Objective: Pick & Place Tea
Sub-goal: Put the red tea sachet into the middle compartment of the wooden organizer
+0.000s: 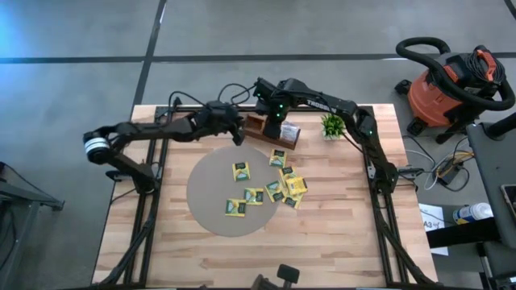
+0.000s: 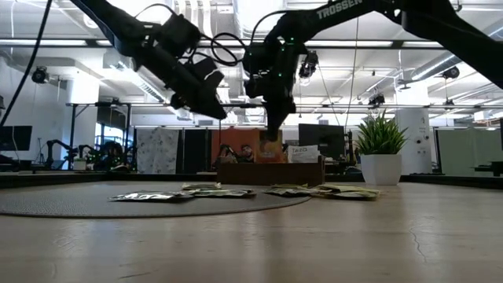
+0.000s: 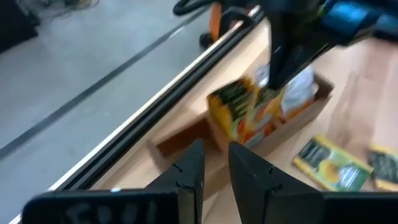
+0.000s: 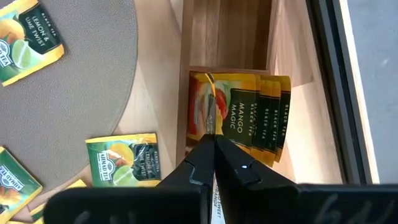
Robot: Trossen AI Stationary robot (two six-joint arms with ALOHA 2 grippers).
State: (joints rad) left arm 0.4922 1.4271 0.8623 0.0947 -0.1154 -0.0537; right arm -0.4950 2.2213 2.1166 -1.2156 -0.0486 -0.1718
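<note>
My right gripper (image 4: pixel 212 146) has its jaws pressed together, tips pointing down into the middle compartment of the wooden tray (image 1: pixel 260 126), right at the top edge of the orange mango sachets (image 4: pixel 245 115) standing there on edge. I cannot tell whether a sachet is pinched between the tips. The right arm reaches in from the right side of the table (image 1: pixel 339 242), elbow high, wrist bent steeply downward over the tray at the far edge.

My left gripper (image 3: pixel 212 163) shows a narrow gap between its fingers with nothing in it. It hangs in the air just left of the tray, tilted toward it, with the arm stretched out low from the left side of the table.

The loose tea sachets (image 1: pixel 240 171), yellow and green, lie flat nearer to me: some on the round grey mat (image 1: pixel 205 193), others in a cluster on the bare wood just right of it. A small potted plant (image 1: pixel 332 125) stands right of the tray.
</note>
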